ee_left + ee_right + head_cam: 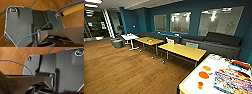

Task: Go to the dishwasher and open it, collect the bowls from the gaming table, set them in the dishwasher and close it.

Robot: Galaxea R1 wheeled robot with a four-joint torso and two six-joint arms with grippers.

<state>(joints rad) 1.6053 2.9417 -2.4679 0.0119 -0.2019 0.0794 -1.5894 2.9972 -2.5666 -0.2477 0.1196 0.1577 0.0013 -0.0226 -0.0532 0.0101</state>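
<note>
Wooden floor (pixel 129 67) runs up to the gaming table (pixel 194 82) near right, where orange bowls (pixel 204 74) near its edge could get knocked off by a careless approach; either hand's state I cannot tell.

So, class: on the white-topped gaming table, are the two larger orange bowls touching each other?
Apart. The head view shows one orange bowl and the other with a strip of white gaming table between them.

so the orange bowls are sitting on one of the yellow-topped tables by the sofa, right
Not quite. The head view shows the orange bowls on the white-topped gaming table at the lower right, beside the colourful game boards. The yellow-topped tables do stand by the sofa.
</note>
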